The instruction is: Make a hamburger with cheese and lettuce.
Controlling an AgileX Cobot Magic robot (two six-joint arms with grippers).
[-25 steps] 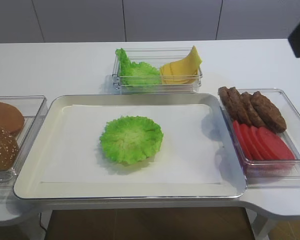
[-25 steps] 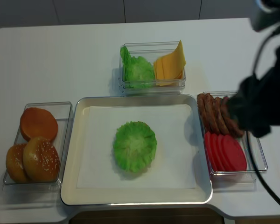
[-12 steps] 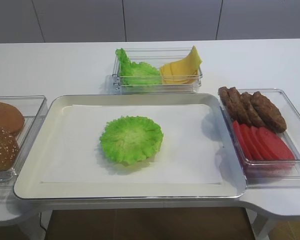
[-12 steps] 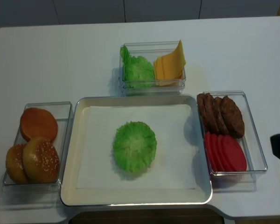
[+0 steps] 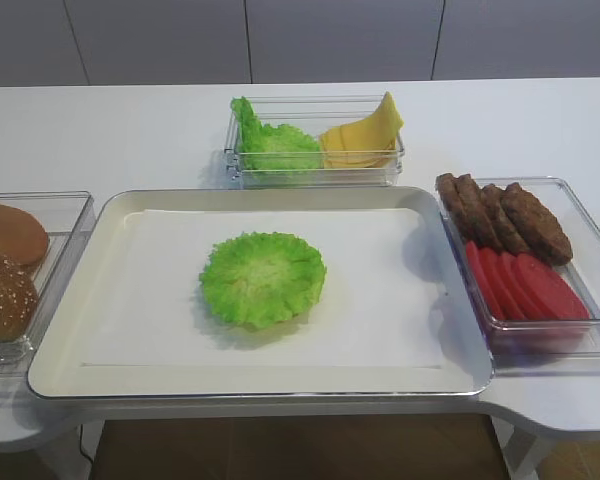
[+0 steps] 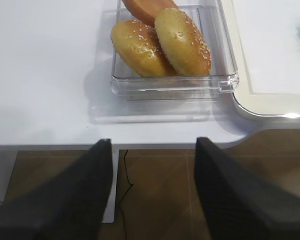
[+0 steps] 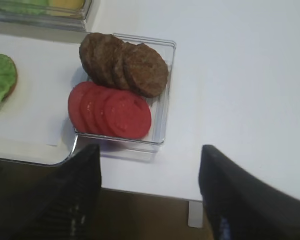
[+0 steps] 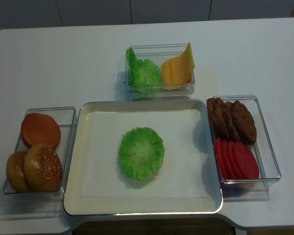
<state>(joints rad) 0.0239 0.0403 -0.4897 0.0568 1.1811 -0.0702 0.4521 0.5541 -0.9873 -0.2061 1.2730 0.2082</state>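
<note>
One frilled green lettuce leaf lies flat at the middle of the paper-lined tray, also seen as lettuce from above. It covers the hamburger bun half; only a thin brown rim peeks out in the right wrist view. The cheese slices stand fanned in the clear box at the back, cheese. My right gripper is open and empty, high off the table's front edge by the patty box. My left gripper is open and empty, in front of the bun box.
A clear box on the left holds sesame buns and a plain brown bun. The right box holds patties and tomato slices. A heap of lettuce leaves shares the cheese box. The table's front edge runs just ahead of both grippers.
The dark right arm, which hung over the patty box a second ago, has pulled back towards the right front and left both overhead views. The food has not moved.
</note>
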